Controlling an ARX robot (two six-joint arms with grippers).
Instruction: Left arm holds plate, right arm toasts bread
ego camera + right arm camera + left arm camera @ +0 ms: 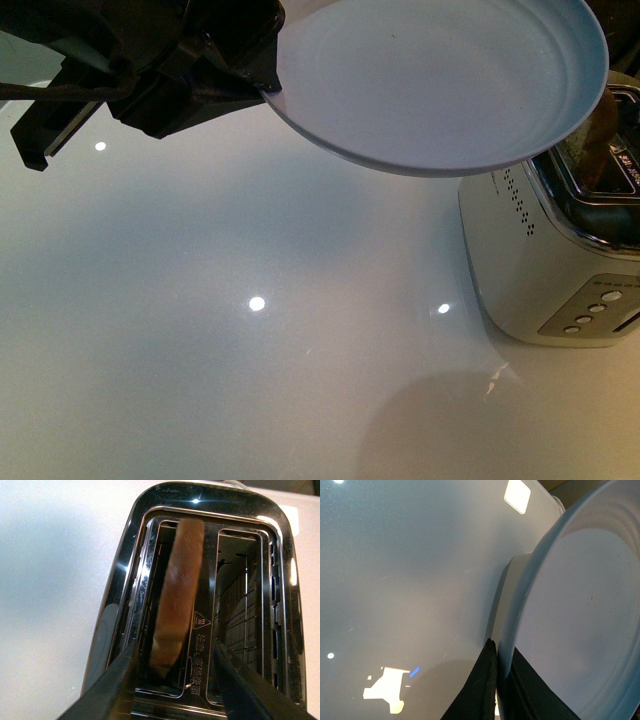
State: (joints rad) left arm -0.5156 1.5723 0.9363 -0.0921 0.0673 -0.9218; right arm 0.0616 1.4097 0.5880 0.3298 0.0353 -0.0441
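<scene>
Holding the plate looks sorted to me: closest to the camera, the left gripper (pixel 265 88) is clamped onto the rim of the plate (pixel 440 80), one finger above the rim and one below in the left wrist view. The plate hangs in the air, tilted a bit and completely bare. Under it is just the glossy white table (pixel 250 380) with a few light spots on it. Further out on the right sits the toaster (pixel 545 270), and the plate's far edge overlaps its top corner in the front view, so it's parked right beside the slots. The bread (pixel 177 590) is standing on edge in one slot with its crust poking above the top, and the other slot is vacant. It's blurry in the right wrist view, so I can't say how brown it is. The right gripper (pixel 176 650) hovers over that slot with its fingers spread wide, one on each side of the slice, and as far as I can see it isn't touching anything. My guess is we're at the toaster end of the job, either just dropped in or about to come out. If it's coming out, the right arm needs to go straight down, pinch the slice by its top and lift it clear without scraping the slot walls, while the left keeps the plate steady alongside.
</scene>
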